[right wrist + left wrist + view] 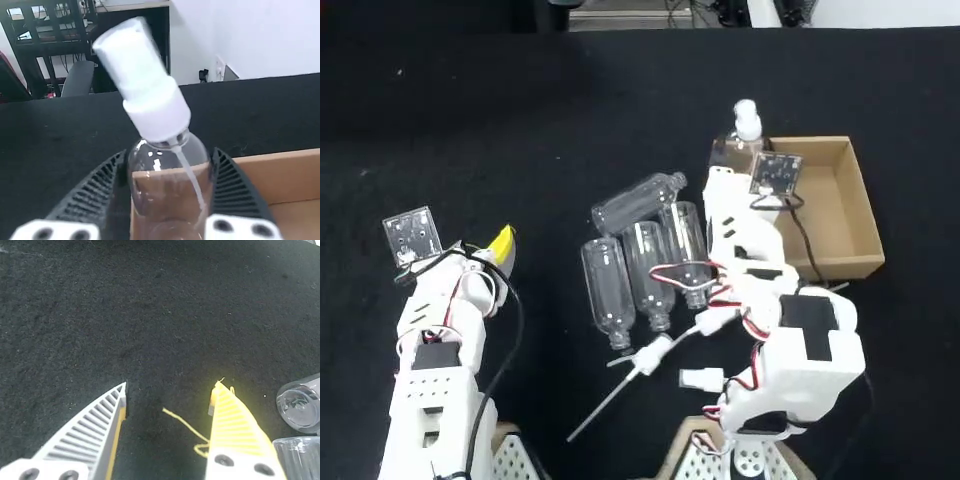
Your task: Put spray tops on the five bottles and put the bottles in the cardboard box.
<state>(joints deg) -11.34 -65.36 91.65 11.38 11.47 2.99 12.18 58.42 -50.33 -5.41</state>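
Bottle with spray top (pixel 159 125) is clamped in the right gripper (pixel 168 154) at the left edge of the cardboard box (pixel 828 215), upper right of centre. Four uncapped bottles (pixel 645 255) lie mid-frame, loose spray tops (pixel 655 350) below. At lower left the left gripper (pixel 171 385) is spread apart over black cloth (pixel 150 305).

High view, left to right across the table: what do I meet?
left gripper → four uncapped bottles lying in a cluster → capped bottle held in the right gripper → cardboard box
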